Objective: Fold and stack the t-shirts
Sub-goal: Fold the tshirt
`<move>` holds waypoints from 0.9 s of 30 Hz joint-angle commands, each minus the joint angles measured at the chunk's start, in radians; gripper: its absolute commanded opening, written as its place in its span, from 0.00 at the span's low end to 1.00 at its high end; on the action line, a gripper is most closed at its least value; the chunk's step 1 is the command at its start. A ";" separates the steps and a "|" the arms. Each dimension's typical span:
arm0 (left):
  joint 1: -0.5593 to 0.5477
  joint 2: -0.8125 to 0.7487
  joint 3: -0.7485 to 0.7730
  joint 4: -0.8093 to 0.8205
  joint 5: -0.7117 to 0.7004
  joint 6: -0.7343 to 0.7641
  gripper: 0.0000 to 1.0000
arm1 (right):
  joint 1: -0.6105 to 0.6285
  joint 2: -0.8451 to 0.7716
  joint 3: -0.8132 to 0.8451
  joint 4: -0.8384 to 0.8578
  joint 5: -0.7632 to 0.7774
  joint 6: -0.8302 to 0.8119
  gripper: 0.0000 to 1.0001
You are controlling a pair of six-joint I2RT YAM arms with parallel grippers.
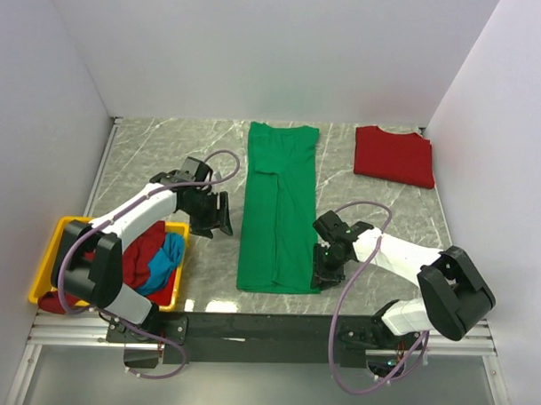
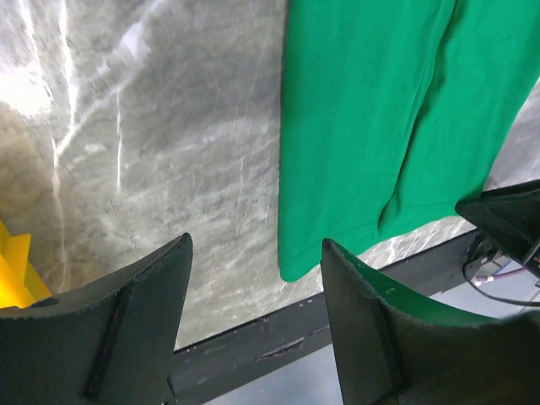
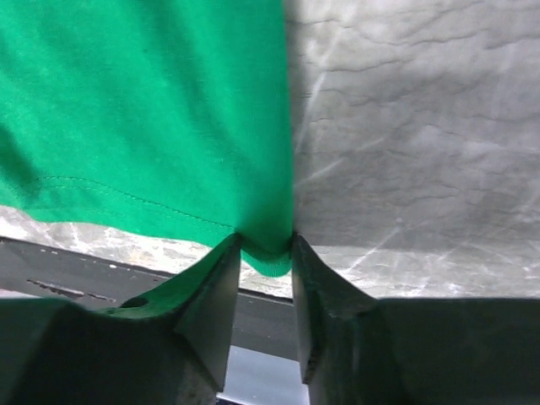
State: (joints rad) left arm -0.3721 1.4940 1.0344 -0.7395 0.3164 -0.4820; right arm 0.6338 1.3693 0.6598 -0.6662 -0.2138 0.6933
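The right gripper (image 3: 266, 246) is closing on the near right corner of the green t-shirt (image 1: 277, 212), by the near edge of the desk (image 1: 165, 154). The left gripper (image 2: 253, 253), jaws apart, hangs just left of it.

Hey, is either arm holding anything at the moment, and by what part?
The right gripper is still closing on the green t-shirt at its near right corner, at the hem. The left gripper is open, holding nothing.

Left arm (image 1: 132, 211) stretched forward and inward, left gripper (image 1: 212, 214) tilted down with jaws wide apart, right arm (image 1: 402, 256) bent low, right gripper (image 1: 326, 271) closing on green t-shirt (image 1: 279, 212) corner
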 commanded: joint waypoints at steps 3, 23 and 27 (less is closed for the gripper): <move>-0.028 -0.009 0.019 -0.044 0.030 0.026 0.68 | 0.020 0.013 -0.008 0.036 -0.022 0.023 0.31; -0.229 0.103 -0.077 -0.051 0.188 -0.095 0.67 | 0.024 0.077 0.040 -0.010 -0.032 -0.055 0.01; -0.271 0.117 -0.088 -0.038 0.159 -0.142 0.65 | 0.024 0.071 0.043 -0.018 -0.036 -0.064 0.01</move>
State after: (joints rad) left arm -0.6216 1.6047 0.9504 -0.7963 0.4744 -0.5705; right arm 0.6464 1.4292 0.6891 -0.6662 -0.2489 0.6518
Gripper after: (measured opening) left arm 0.658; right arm 0.045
